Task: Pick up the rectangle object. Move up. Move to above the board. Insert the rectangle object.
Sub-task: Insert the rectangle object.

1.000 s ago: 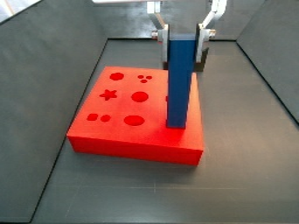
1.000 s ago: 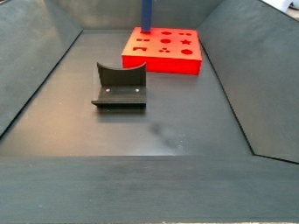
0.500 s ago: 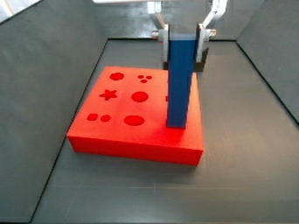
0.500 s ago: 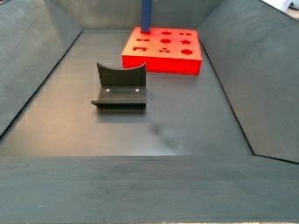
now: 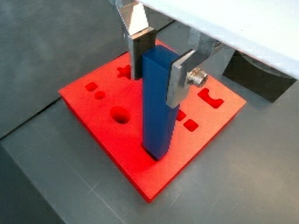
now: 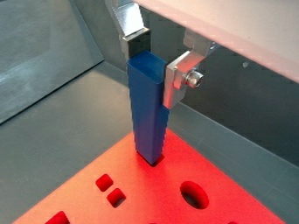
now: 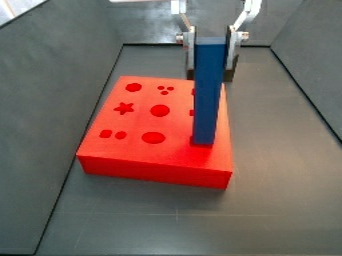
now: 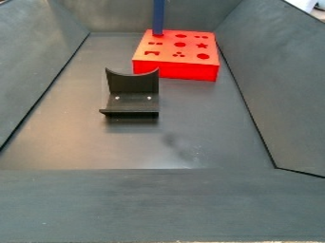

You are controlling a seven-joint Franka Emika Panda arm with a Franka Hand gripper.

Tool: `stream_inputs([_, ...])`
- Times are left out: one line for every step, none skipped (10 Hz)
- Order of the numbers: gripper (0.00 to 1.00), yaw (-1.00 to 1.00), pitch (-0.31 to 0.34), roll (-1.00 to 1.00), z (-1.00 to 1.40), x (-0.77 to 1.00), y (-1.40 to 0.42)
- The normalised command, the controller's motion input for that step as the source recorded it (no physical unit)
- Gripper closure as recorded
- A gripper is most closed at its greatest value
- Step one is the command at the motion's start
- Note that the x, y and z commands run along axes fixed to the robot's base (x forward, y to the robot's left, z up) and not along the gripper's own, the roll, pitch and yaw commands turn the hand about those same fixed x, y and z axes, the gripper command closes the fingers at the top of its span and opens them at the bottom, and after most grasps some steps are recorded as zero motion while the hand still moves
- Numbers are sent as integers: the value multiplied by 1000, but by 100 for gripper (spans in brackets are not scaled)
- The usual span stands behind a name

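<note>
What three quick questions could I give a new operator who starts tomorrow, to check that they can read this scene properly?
1. True or false: the gripper holds the rectangle object near its top end.
2. How does the bar stand: A) upright, lower end at the board; B) flat on the floor; C) leaning on the fixture?
3. What colour is the board?

Key: 1 true, the silver fingers flank the upper part in both wrist views. 2 A. 3 red-orange.
</note>
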Motion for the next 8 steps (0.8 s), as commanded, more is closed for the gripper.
stream_inputs([100, 0, 0, 0, -109, 31, 0])
stream_inputs([100, 0, 0, 3, -157, 9, 0])
stream_inputs([100, 0, -17, 0, -191, 0, 0])
stream_inputs([100, 0, -16, 0, -160, 0, 0])
stream_inputs([100, 0, -11, 0, -134, 0, 0])
stream_inputs([100, 0, -7, 0, -117, 0, -20])
stream_inputs([100, 0, -3, 0, -120, 0, -26])
stream_inputs([100, 0, 0, 0, -117, 11, -11])
